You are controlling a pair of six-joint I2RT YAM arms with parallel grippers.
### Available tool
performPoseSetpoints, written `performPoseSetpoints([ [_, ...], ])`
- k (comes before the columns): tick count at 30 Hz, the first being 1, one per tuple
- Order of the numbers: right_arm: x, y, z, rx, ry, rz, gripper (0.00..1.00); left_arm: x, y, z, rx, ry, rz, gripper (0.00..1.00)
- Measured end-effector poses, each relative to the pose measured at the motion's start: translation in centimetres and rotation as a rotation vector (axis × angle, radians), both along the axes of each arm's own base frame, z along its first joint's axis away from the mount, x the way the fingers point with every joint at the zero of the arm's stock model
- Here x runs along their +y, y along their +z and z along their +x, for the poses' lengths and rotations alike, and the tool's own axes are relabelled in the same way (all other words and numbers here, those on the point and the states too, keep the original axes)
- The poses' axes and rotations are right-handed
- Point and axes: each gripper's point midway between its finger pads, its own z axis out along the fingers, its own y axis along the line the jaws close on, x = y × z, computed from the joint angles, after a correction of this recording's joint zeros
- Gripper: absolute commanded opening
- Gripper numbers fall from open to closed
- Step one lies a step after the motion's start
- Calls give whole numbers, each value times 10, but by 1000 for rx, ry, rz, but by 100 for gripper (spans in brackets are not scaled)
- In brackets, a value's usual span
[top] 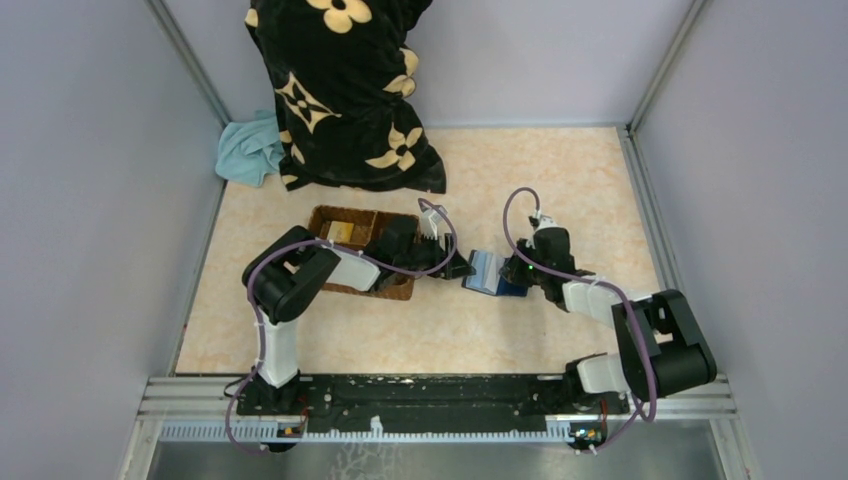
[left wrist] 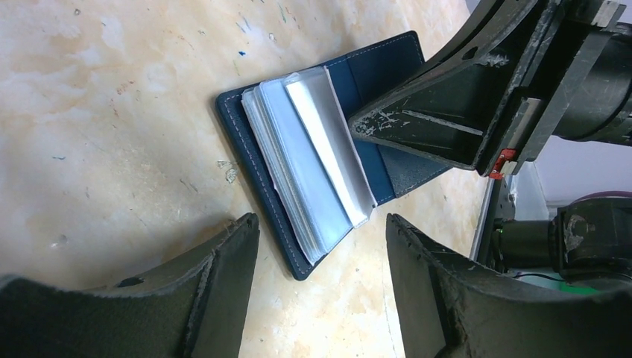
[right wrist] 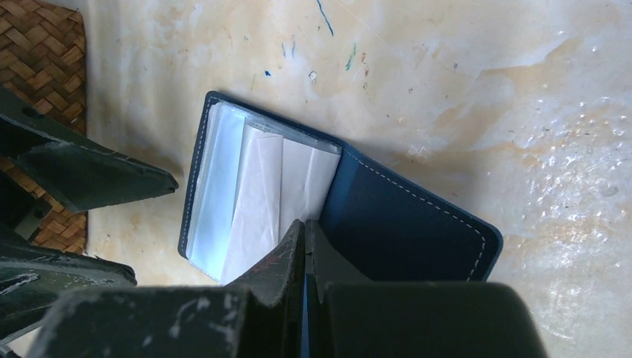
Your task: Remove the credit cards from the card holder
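item: dark navy folding card holder (right wrist: 402, 216), lying open on the mottled beige table top (top: 560, 180), between the two grippers and near the brown woven wicker basket (right wrist: 45, 45). we see its clear plastic sleeves (left wrist: 298, 164) fanned up with pale sheets inside; we cannot tell whether cards sit in them.
left gripper (left wrist: 320, 224): jaws spread wide, holding nothing, a corner of the holder just before the gap.
right gripper (right wrist: 304, 227): fingers pressed together at the holder's fold, a thin blue sliver of cover visible between them.
one yellowish-gold flat card (top: 340, 232) lies in a basket compartment.
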Motion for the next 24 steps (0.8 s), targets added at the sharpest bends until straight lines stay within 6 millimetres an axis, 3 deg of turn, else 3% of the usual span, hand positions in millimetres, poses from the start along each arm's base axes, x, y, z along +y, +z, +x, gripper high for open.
performPoseSetpoints([
  [11, 3, -2, 0, 4, 13, 10, 0, -3, 11, -1, -5, -11, -21, 69],
  [24, 3, -3, 1, 4, 15, 13, 0, -20, 15, -14, -7, -60, -23, 69],
])
